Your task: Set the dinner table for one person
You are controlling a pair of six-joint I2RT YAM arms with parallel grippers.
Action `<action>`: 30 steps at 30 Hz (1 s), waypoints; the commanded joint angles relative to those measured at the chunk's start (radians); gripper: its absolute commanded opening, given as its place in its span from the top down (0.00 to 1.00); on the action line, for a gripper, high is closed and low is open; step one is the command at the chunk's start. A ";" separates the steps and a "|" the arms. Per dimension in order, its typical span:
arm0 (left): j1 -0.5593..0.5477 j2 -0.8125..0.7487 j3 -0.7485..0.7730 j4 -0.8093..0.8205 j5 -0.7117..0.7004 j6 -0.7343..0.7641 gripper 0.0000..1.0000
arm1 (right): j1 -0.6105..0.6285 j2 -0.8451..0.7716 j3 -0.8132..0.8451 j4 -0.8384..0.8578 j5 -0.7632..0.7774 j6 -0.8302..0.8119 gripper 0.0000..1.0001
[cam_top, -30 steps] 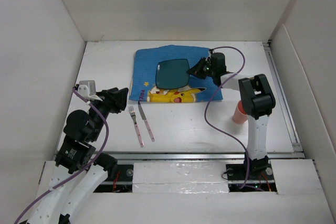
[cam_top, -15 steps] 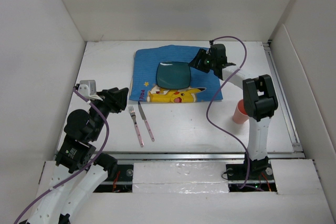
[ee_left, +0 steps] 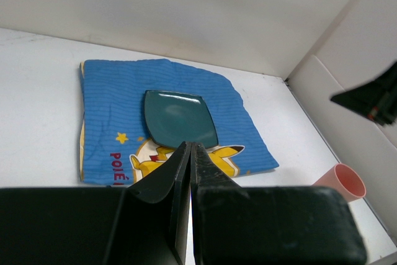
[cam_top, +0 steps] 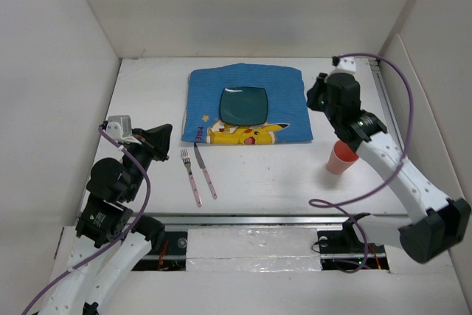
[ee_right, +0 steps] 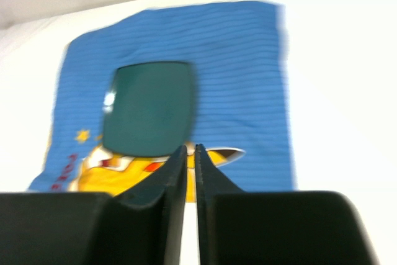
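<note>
Taking the blue placemat w/ the yellow cartoon print as ref. Lies flat on the white dinner table, w/ bare tabletop showing past all 4 of its sides, widest on the near side, white panel walls beyond. Carries 1 dark teal squarish plate about mid-mat, overlapping the top of the cartoon. Just off the mat's near-left corner, can make out 2 pink-handled pcs side by side on bare table: fork on the left, knife on the right, blade tip reaching up to the mat's near edge; can't tell if touching. Off the mat's near-right corner, find 1 pink cup upright on the table, apart from the cloth, partly behind the right arm in the top view. Re the left gripper: hangs left of the mat's near-left corner, aimed toward the mat, fingers pressed together, clamping nothing. Re the right gripper: hovers just beyond the mat's right edge, pointed back over the plate, fingers all but closed w/ only a thin slit at the tips, grasping nothing. Right wrist view blurred.
</note>
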 commanded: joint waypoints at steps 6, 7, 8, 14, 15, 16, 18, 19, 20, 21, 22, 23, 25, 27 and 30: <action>-0.003 -0.033 0.015 0.039 -0.009 0.018 0.82 | 0.047 -0.271 -0.276 -0.428 0.384 0.147 0.48; -0.012 -0.043 0.014 0.039 -0.007 0.018 0.78 | 0.038 -0.320 -0.304 -0.474 0.401 0.200 0.44; -0.013 -0.043 0.012 0.039 -0.007 0.018 0.78 | 0.026 -0.321 -0.304 -0.474 0.401 0.200 0.44; -0.013 -0.074 0.004 0.046 0.011 0.012 0.75 | -0.011 -0.362 -0.322 -0.454 0.392 0.196 0.44; -0.013 -0.074 0.003 0.046 0.013 0.012 0.75 | -0.026 -0.354 -0.321 -0.451 0.372 0.182 0.44; -0.013 -0.077 0.004 0.046 0.013 0.010 0.75 | -0.052 -0.332 -0.318 -0.445 0.357 0.177 0.44; -0.013 -0.080 0.003 0.043 0.013 0.010 0.75 | -0.075 -0.308 -0.327 -0.422 0.311 0.153 0.45; -0.013 -0.086 0.001 0.043 0.013 0.012 0.74 | -0.085 -0.295 -0.333 -0.389 0.291 0.145 0.45; -0.013 -0.086 0.003 0.043 0.007 0.012 0.74 | -0.085 -0.288 -0.347 -0.372 0.275 0.142 0.46; -0.013 -0.088 0.003 0.040 0.002 0.012 0.74 | -0.085 -0.282 -0.353 -0.355 0.251 0.139 0.46; -0.013 -0.086 0.001 0.042 0.002 0.012 0.74 | -0.085 -0.279 -0.364 -0.313 0.241 0.133 0.46; -0.013 -0.085 0.001 0.042 0.006 0.012 0.74 | -0.085 -0.272 -0.370 -0.296 0.232 0.128 0.47; -0.013 -0.080 0.000 0.046 0.013 0.012 0.74 | -0.085 -0.258 -0.387 -0.256 0.212 0.118 0.48; -0.013 -0.077 -0.003 0.048 0.026 0.012 0.74 | -0.094 -0.233 -0.394 -0.246 0.209 0.110 0.51; -0.013 -0.069 -0.002 0.048 0.028 0.012 0.74 | -0.115 -0.196 -0.414 -0.215 0.211 0.108 0.68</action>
